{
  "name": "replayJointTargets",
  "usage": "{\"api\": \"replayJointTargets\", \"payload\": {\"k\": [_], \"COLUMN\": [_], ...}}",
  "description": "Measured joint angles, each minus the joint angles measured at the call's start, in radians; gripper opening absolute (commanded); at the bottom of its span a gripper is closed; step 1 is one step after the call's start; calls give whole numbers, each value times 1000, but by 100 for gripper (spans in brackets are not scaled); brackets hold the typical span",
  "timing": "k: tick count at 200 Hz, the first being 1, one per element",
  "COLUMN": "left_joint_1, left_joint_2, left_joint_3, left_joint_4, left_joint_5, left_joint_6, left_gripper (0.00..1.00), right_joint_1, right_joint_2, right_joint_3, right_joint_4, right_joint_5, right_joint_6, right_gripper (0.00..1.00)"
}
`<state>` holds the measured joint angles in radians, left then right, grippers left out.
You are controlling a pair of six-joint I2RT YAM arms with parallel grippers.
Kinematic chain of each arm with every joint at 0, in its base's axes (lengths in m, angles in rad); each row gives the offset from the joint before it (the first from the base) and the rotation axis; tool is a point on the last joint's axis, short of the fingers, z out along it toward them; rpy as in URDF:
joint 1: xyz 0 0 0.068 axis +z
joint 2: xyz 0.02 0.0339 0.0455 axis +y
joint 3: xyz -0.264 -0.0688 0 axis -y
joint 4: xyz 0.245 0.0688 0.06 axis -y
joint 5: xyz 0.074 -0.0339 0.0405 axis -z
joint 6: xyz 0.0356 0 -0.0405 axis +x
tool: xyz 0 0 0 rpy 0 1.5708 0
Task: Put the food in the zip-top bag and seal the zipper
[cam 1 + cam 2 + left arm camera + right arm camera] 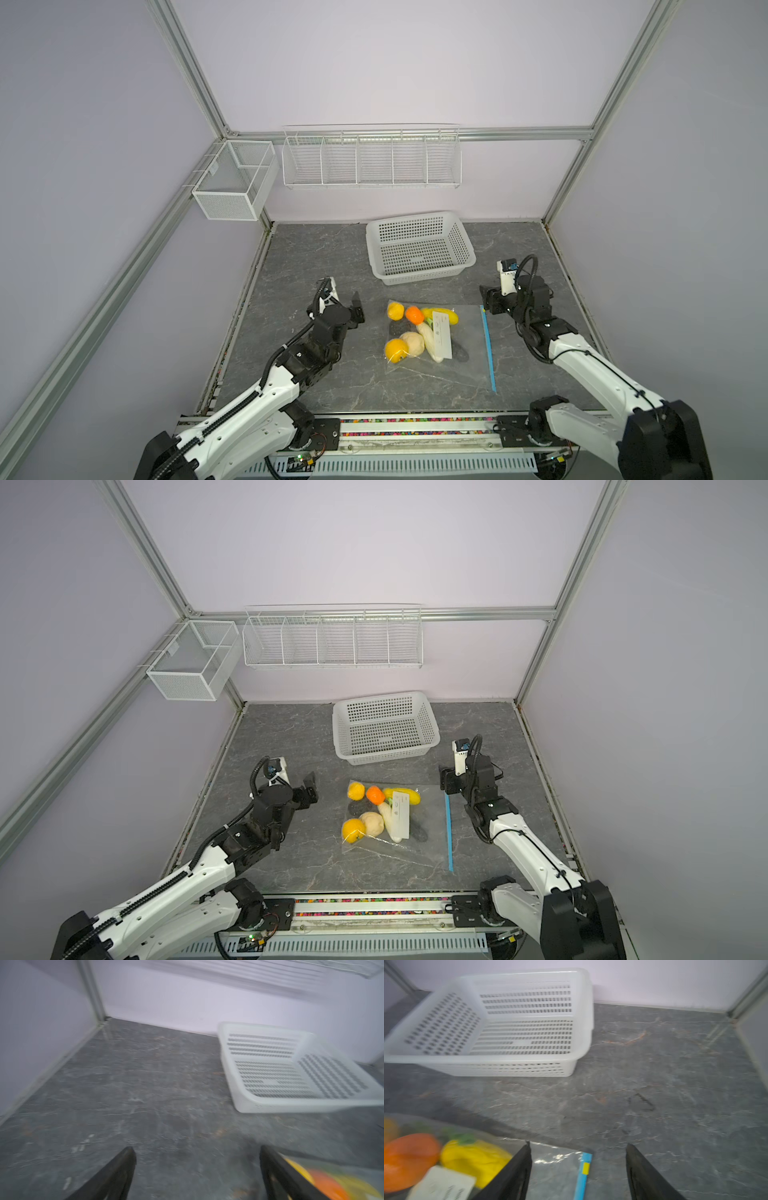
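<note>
The zip-top bag lies flat on the grey table in both top views, with the food inside it: yellow, orange, beige, white and dark pieces beside a white label. The blue zipper runs along the bag's right edge. Its yellow slider sits at the far end. My right gripper hovers open just past that end, and the strip's tip lies between its fingers without touching them. My left gripper stands open left of the bag and holds nothing. The orange piece shows blurred beside its finger.
An empty white perforated basket stands behind the bag, toward the back wall. A wire rack and a mesh box hang on the back and left frame. Bare table stretches left of the bag and in front of it.
</note>
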<state>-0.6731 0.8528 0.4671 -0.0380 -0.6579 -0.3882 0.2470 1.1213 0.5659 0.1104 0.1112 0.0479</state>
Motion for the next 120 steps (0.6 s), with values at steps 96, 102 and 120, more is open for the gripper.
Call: {"api": "replayJointTargets", "payload": {"k": [96, 102, 120], "left_joint_1": [526, 528, 530], "left_joint_2": [368, 399, 469], "left_joint_3": [-86, -84, -80], "left_joint_4": [370, 398, 488], "left_joint_5": [223, 242, 285], "left_joint_6": [350, 369, 409], "left_gripper": [88, 87, 88], "right_joint_1": [-170, -175, -194], "right_joint_2": [393, 406, 417], "right_joint_3": [-246, -240, -222], "right_joint_4": [777, 785, 780], "right_joint_5": [153, 145, 103], "right_joint_6": [-130, -134, -121], "right_gripper": [90, 89, 89]}}
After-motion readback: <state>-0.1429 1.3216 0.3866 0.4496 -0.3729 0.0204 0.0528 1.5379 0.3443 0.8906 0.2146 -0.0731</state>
